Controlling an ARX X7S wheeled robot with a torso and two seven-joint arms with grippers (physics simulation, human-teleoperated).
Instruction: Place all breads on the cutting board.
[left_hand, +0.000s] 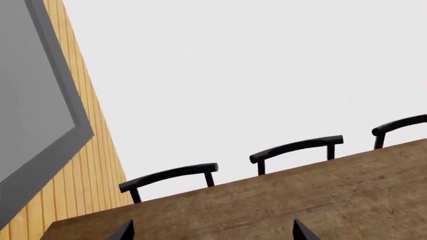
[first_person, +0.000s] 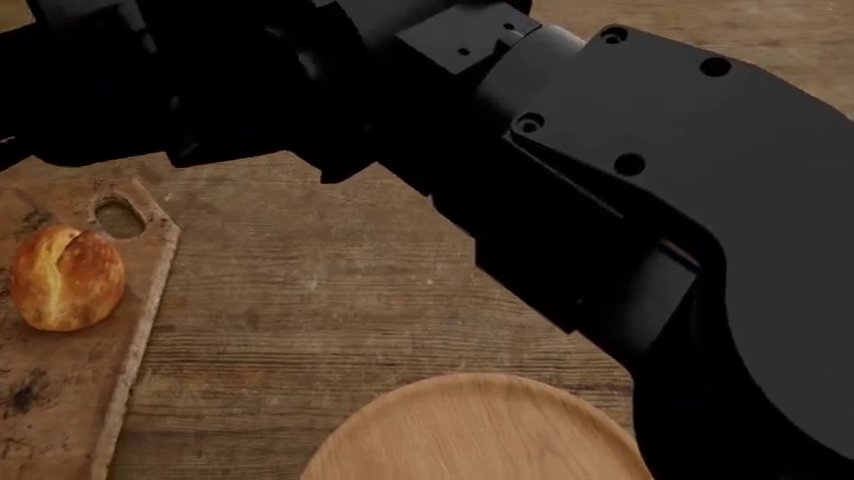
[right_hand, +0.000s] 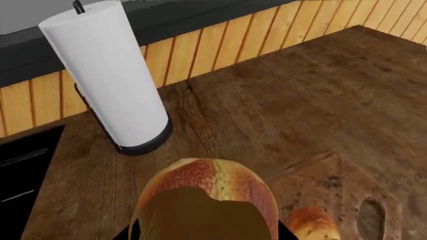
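The right gripper (right_hand: 203, 235) pinches the darker roll (right_hand: 210, 192) at the bottom middle of its wrist view, held above the table (right_hand: 280, 100). The cutting board (first_person: 74, 380) lies at the head view's lower left, the golden roll (first_person: 64, 278) resting on it near its oval hole. The left gripper (left_hand: 212, 232) is spread, holding nothing.

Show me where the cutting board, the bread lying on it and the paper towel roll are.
cutting board (first_person: 54, 390), head view, bare stained wood near its long edge.
bread (first_person: 67, 277), head view, middle of its golden crust.
paper towel roll (right_hand: 110, 75), right wrist view, white side of the roll.
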